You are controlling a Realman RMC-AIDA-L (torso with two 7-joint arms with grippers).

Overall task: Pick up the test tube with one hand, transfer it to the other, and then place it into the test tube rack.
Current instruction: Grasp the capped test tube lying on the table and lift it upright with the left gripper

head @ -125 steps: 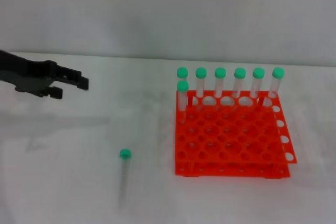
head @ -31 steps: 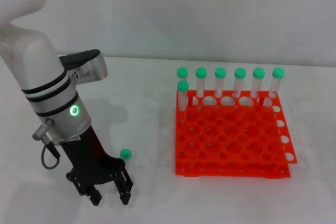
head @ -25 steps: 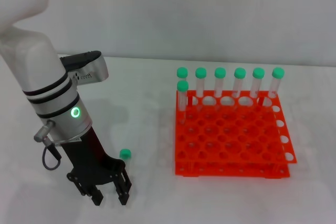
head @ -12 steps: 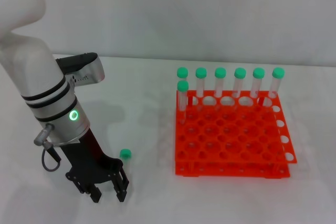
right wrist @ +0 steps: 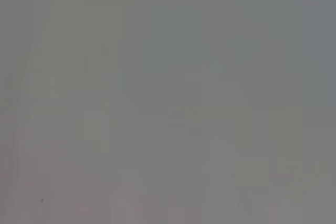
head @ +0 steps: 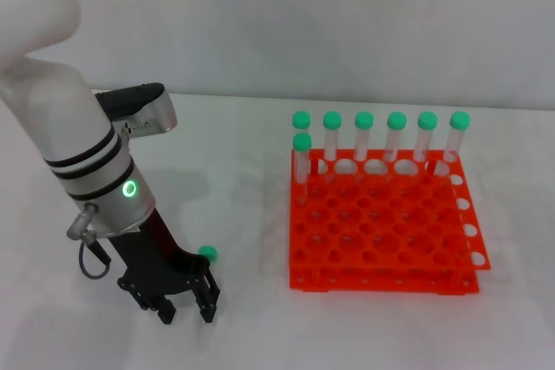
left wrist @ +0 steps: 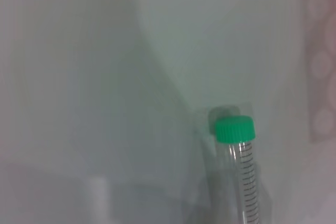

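L gripper (head: 186,313) fingers spread over test tube (head: 206,254) | rack (head: 381,231) well apart, 7 tubes (head: 364,133) | R unseen

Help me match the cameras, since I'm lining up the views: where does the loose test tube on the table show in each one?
Head view: only the test tube's green cap shows, beside the left gripper, left of the test tube rack.
Left wrist view: cap and graduated body, low and right of centre.
Right wrist view: not in it.
Shared landmark: the green cap.

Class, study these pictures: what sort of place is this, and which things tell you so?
Probably a laboratory bench: an orange test tube rack holding green-capped tubes, a loose test tube, and a robot's left pincer over it.
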